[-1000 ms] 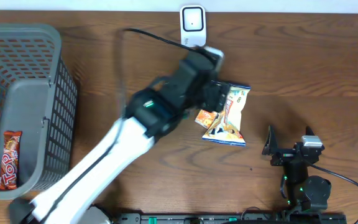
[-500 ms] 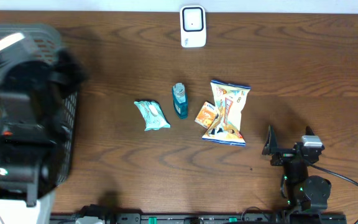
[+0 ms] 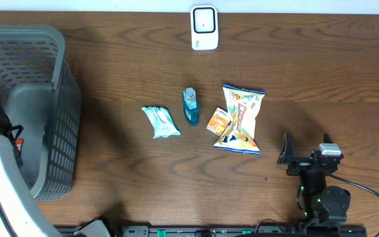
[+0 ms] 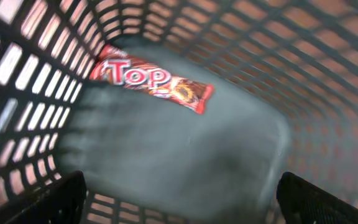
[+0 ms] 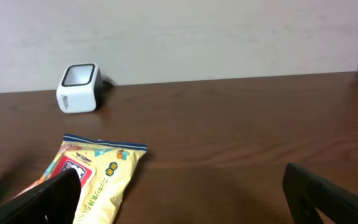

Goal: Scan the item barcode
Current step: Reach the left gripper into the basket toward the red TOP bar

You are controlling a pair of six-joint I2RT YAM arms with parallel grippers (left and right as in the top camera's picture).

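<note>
Left wrist view: my left claw (image 4: 179, 208) hangs released and empty over the basket (image 4: 328, 74), with the Top bar (image 4: 151, 78) lying just ahead below. Drop-off looks done; next I must fetch another item to scan.

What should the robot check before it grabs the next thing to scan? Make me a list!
1. Left gripper open and empty: ok.
2. Candy bar lying loose in the basket: ok.
3. Scanner uncovered: ok.
4. Wipes pack and bottle lying free on the table: ok.
5. Orange packet apart from the chip bag: not ok, they touch.
6. Barcodes facing up: cannot tell.
</note>
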